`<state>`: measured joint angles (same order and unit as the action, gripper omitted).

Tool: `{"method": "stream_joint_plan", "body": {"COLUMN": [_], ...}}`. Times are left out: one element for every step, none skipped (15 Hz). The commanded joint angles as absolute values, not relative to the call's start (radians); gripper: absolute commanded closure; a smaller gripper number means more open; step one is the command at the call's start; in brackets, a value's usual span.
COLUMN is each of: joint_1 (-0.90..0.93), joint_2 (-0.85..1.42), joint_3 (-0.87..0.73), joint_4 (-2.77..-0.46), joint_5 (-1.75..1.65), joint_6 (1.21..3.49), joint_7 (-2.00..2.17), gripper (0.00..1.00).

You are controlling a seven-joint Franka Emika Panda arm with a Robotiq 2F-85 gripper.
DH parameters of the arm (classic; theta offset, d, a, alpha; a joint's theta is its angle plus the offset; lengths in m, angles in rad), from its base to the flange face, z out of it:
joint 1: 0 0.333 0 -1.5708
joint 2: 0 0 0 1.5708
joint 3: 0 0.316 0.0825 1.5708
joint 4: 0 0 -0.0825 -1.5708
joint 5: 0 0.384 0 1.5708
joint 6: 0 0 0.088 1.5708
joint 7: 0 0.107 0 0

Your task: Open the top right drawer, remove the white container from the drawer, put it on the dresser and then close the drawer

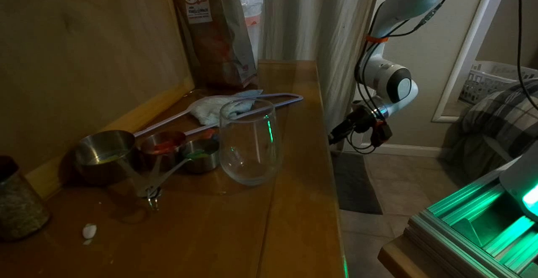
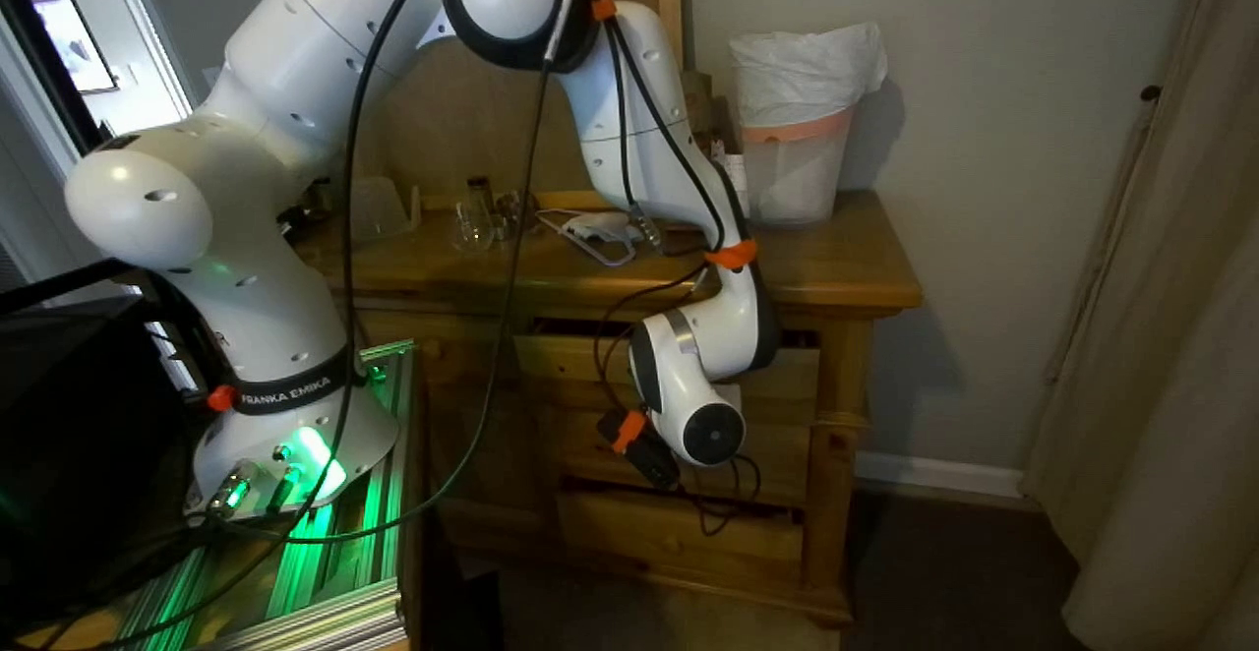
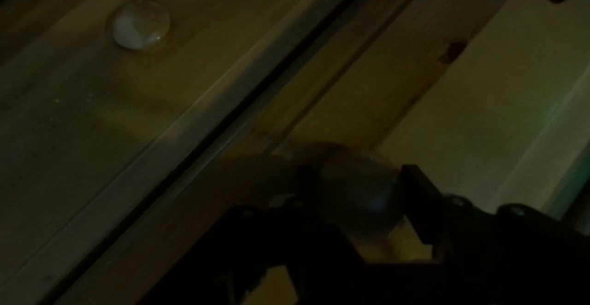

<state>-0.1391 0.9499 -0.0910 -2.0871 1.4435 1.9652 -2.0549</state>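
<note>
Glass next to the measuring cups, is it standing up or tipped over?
Upright: in an exterior view, the glass stands with its base on the dresser, its rim uppermost.

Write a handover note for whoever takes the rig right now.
Pincer: straddling a drawer knob; it grips.
Top right drawer: dark gap above its front; how far out is unclear.
White container: still in the top right drawer, out of view.
Done: a knob reached and gripped; nothing more confirmed.
Left, probably: open, unload onto the dresser, close.

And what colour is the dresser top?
Brown; the dresser top shows best in an exterior view.
</note>
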Motion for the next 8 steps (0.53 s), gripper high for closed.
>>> {"method": "stream_joint_plan", "body": {"joint_1": [-0.156,-0.156,-0.158,-0.159,-0.162,-0.160,-0.163,-0.163], "joint_2": [0.926,0.924,0.925,0.927,0.925,0.917,0.916,0.908], "joint_3": [-0.163,-0.174,-0.184,-0.193,-0.200,-0.206,-0.212,-0.219], "joint_4": [-2.126,-2.132,-2.134,-2.136,-2.140,-2.148,-2.153,-2.161], "joint_5": [1.436,1.432,1.428,1.425,1.425,1.423,1.424,1.423], "joint_6": [1.987,1.984,1.982,1.984,1.982,1.984,1.984,1.986], "joint_7": [-2.093,-2.108,-2.120,-2.129,-2.139,-2.152,-2.158,-2.167], "gripper": [0.75,0.75,0.75,0.75,0.75,0.75,0.75,0.75]}}
